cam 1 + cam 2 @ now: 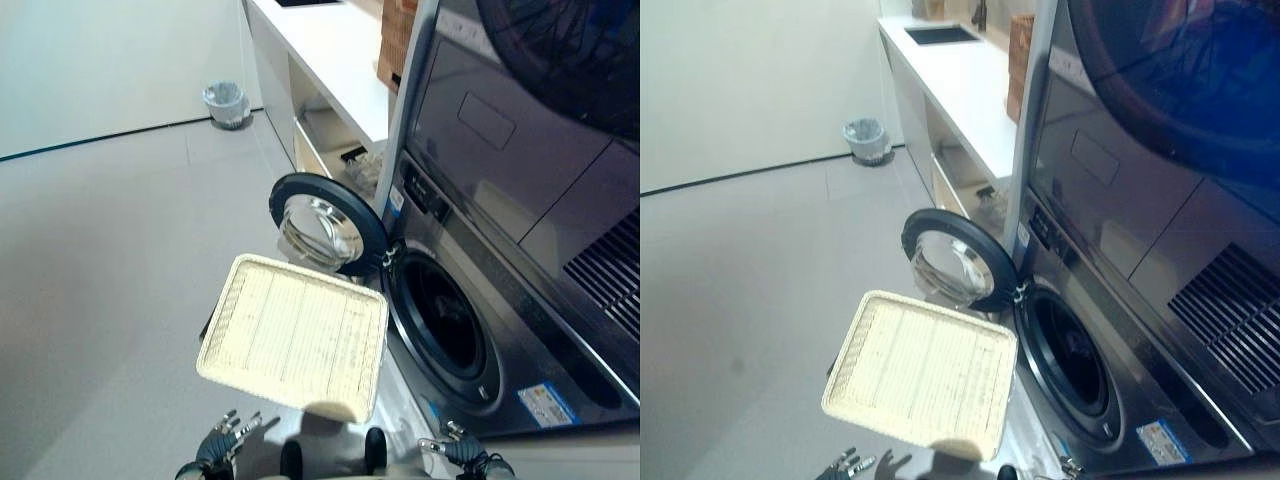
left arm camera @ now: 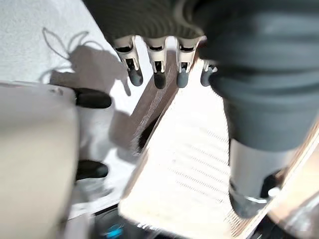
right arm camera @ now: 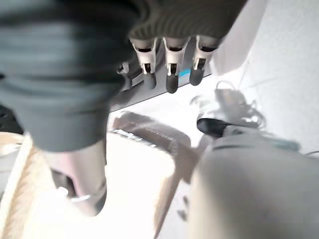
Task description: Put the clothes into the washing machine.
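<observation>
Though hands [image 1: 222, 445] low, basket [image 1: 295, 335] above.

Washing machine [image 1: 470, 330] cut off by the right and lower picture edges; drum interior [image 1: 445, 318] dark, contents cannot be told. Left hand [image 1: 222, 443] and right hand [image 1: 458, 449] cut off at the bottom edge of the left eye view. Basket [image 1: 295, 335] interior seen from above; no cloth lies in it.
</observation>
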